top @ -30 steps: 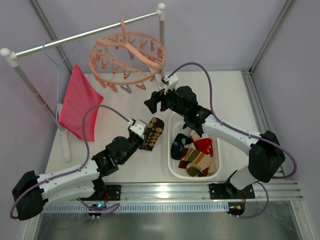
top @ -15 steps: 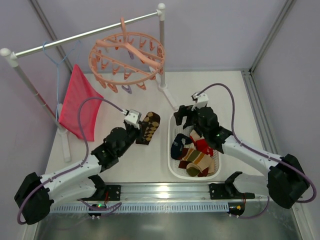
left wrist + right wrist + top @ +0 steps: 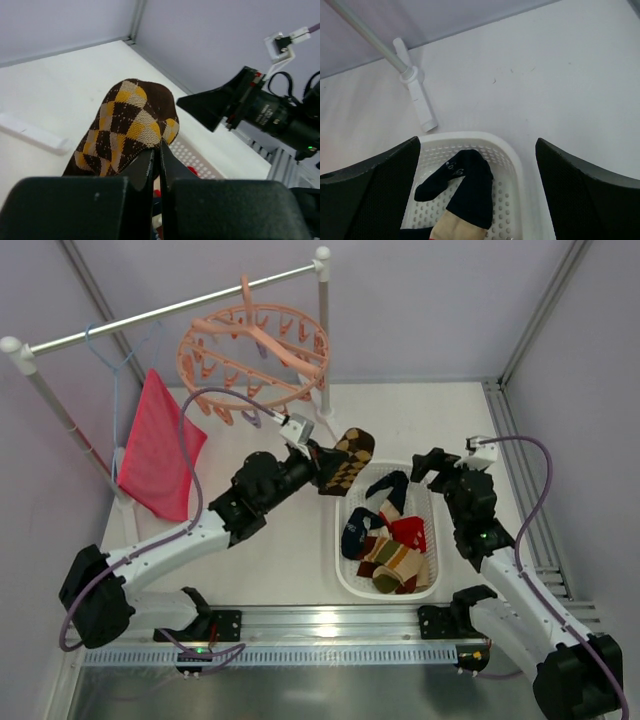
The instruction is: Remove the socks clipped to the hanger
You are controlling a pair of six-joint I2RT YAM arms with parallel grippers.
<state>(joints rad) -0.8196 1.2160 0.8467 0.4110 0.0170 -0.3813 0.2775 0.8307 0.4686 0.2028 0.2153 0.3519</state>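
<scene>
Two grippers are working around a white basket (image 3: 338, 550) that is sitting on the table (image 3: 270, 560) between the arms. The left gripper (image 3: 323, 466) is pinching the diamond-patterned sock (image 3: 348, 454), with its fingers (image 3: 149, 167) pressing flat together on the edge of the brown and tan fabric. That sock is hanging in the air, clear of the table, just over the upper-left rim of the basket and below and to the right of the pink ring hanger (image 3: 255, 360).

The right gripper (image 3: 432, 464) is hovering above the upper-right corner of the basket, its fingers standing wide apart and holding nothing. From its own wrist camera the two dark fingers are framing the far end of the basket, where a navy sock (image 3: 465, 185) is lying bent against the perforated floor. Nearer the arms, a red sock (image 3: 410, 532) and brown-tan striped socks (image 3: 396, 564) are lying piled together in the same basket, touching one another.

The hanger is hanging by its hook from the metal rod (image 3: 170, 308) of a drying rack at the back of the table, its clip pegs dangling beneath the ring. Farther left on the rod, a thin light-blue wire hanger (image 3: 112, 358) is carrying a large red cloth (image 3: 155, 445), which is drooping beside the rack's left post. The rack's white foot (image 3: 420, 102) is resting on the table just beyond the basket.
</scene>
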